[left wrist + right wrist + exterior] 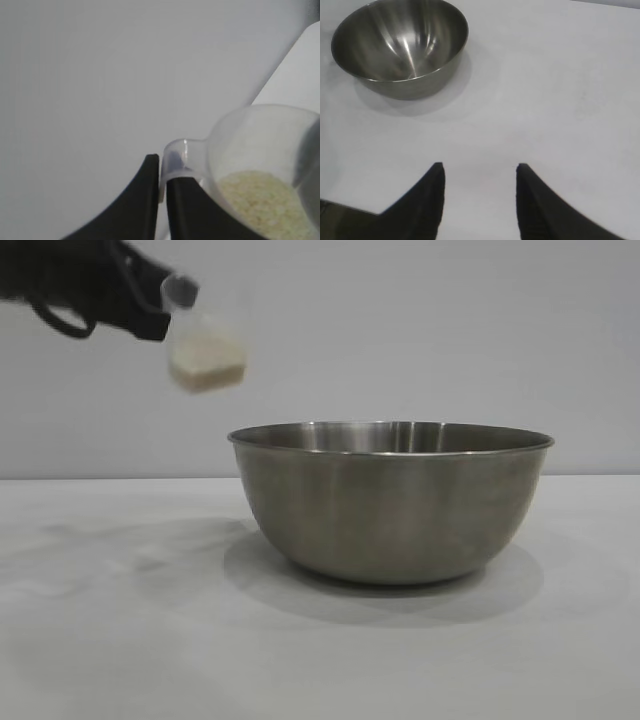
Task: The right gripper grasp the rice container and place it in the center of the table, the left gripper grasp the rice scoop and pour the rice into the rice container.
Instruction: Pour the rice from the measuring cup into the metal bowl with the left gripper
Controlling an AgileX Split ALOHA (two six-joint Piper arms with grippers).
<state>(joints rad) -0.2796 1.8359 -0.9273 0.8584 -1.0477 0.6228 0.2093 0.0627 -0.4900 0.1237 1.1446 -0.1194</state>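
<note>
The bowl [390, 502] already stands on the counter [120, 640], upright and about midway along it, so the right arm's share looks done. The right tool [479, 200] hangs over bare counter well back from the bowl, its fingers apart with nothing between them. From that side the bowl's inside shows only polished steel, no grains, so I judge the pour has not begun. The left tool [150, 312] is up in the air to the left of the bowl and above its rim, its fingers pinched shut on the handle of the scoop [205, 340]. The scoop is tipped a little but the rice [207, 372] sits in its bottom, roughly a third full, none spilling. It is near the bowl's left edge, not yet over the opening. What is left, then: carry the scoop across over the bowl and tip it until the grains run out. The counter is plain white, smooth and matte, with a soft shadow under the bowl. Behind it stands a bare pale grey wall [450, 330], nothing else in sight.
</note>
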